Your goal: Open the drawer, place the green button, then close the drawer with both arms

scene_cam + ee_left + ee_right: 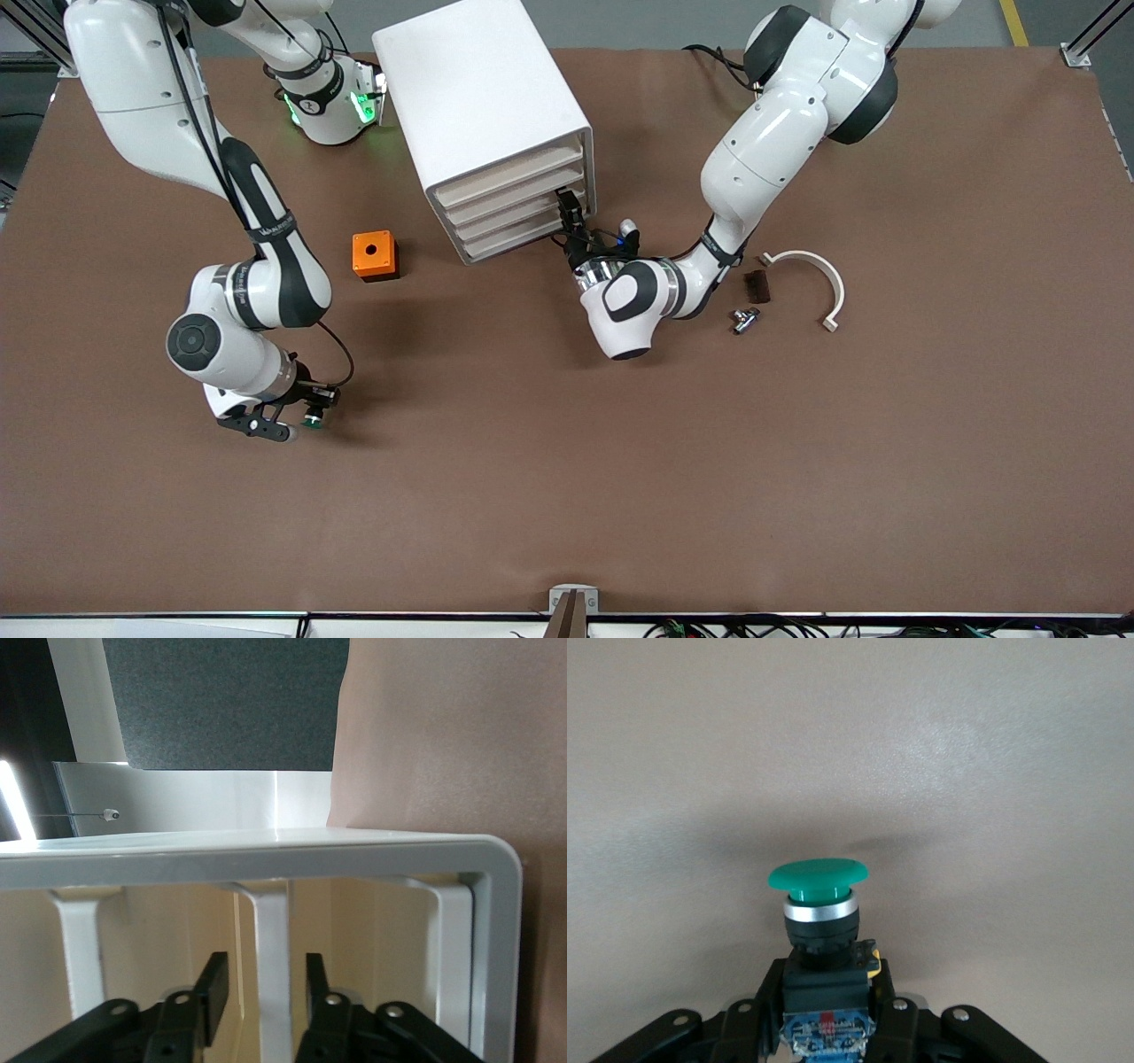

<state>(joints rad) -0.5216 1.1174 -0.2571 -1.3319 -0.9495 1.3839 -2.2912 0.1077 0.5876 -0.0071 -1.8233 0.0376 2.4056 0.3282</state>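
The button (pixel 819 895), with a green cap and a black-and-blue body, sits between the fingers of my right gripper (pixel 828 1010), which is shut on its body. In the front view that gripper (pixel 297 418) is low over the table toward the right arm's end, and the green cap (pixel 312 423) shows at its tip. I cannot tell if the button touches the table. The white drawer cabinet (pixel 496 115) stands at the back, with its drawer fronts (pixel 518 213) flush. My left gripper (pixel 571 221) is at those fronts, open, with its fingers (pixel 213 988) astride a white bar (pixel 273 939) of the cabinet front without touching it.
An orange box with a hole (pixel 375 255) lies between the cabinet and the right arm. Toward the left arm's end lie a black switch (pixel 757 285), a small metal part (pixel 744 319) and a white curved piece (pixel 819 275).
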